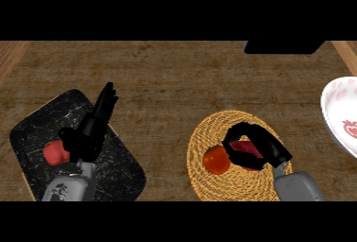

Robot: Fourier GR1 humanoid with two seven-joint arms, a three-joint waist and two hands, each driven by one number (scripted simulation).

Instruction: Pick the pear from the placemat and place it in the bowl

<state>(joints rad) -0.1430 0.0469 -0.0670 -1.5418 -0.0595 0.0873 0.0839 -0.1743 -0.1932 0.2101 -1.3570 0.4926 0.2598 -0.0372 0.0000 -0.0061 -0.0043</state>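
The work surface is a brown wood-grain counter (174,80) that fills most of the frame, with lighter plank edges at the upper left and upper right corners and a black block (282,46) at the upper right edge. A round woven straw-coloured placemat (209,186) lies right of centre in the lower half of the frame. The right hand (261,146) enters from the lower right edge and sits over this placemat, fingers and thumb curled around a dark red object that is mostly hidden; it cannot be told from the view whether this is the pear. An orange-red rounded fruit (216,159) rests on the placemat just left of the right hand, touching or nearly touching the thumb side. A white bowl (340,113) with a red pattern is cut off by the right edge of the frame, well apart from the placemat, with bare counter between them. A dark marbled tray (42,127) with rounded corners lies tilted at the lower left. The left hand (87,134) rests over this tray, fingers straight, together and pointing toward the top of the frame. A small red object (54,152) lies on the tray just left of the left hand.
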